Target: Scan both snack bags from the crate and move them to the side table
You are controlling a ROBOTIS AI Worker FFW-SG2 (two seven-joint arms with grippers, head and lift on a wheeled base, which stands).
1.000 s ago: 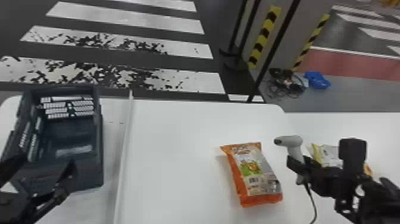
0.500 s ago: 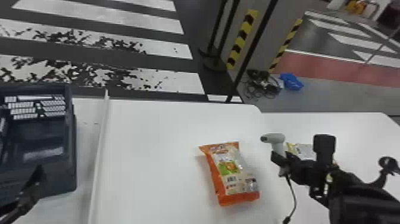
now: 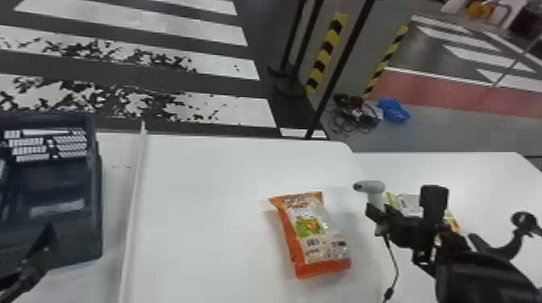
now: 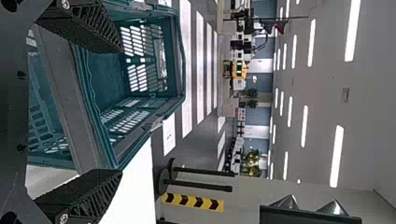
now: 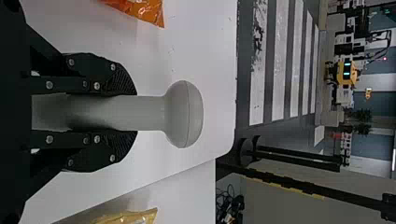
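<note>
One glossy orange plastic snack bag (image 3: 314,237) and one yellow bag (image 3: 407,203) lie there, right gripper (image 3: 378,217) clamped on one grey pistol-shaped scanner (image 3: 372,186), left gripper (image 3: 45,241) spread apart.

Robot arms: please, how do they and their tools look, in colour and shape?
The left arm and the right arm are black, the right one with a boxy black block on it. The left tool has two black, ribbed, wedge-shaped fingers; the right tool has two black fingers with rounded, ridged ends and round silvery screw heads.
</note>
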